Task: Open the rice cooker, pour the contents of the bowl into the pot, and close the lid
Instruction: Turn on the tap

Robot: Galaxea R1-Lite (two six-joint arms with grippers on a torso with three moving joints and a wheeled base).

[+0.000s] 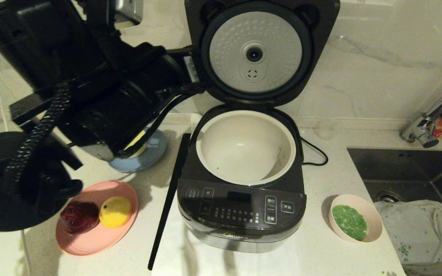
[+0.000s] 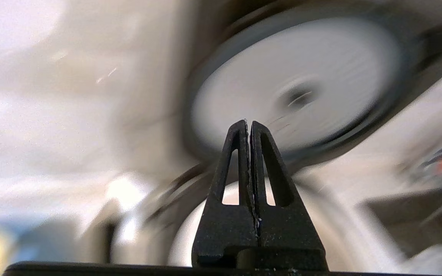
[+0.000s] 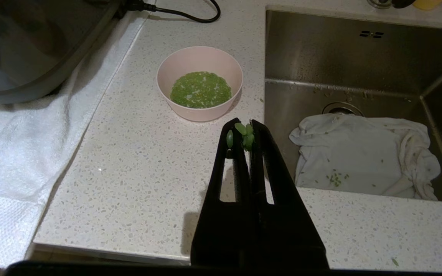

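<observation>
The rice cooker [image 1: 240,214] stands open at the middle of the counter. Its lid [image 1: 255,51] is raised upright, showing the dimpled silver disc. The cream pot [image 1: 244,142] inside holds only a green speck or two. To the cooker's right sits the pink bowl [image 1: 374,222] with the green contents [image 1: 349,221] in it. My left arm [image 1: 102,99] hangs high to the left of the lid. The left gripper [image 2: 248,122] is shut and empty, pointing toward the lid [image 2: 301,76]. My right gripper [image 3: 244,122] is shut near the counter's front edge, short of the bowl [image 3: 205,111], with a few green bits stuck at its tips.
A pink plate [image 1: 90,241] with a red fruit and a yellow one lies front left. Behind it a blue-grey plate [image 1: 144,161] sits partly hidden by my arm. The sink [image 1: 409,165] on the right holds a white cloth [image 1: 416,230]. A white towel [image 3: 14,153] lies under the cooker.
</observation>
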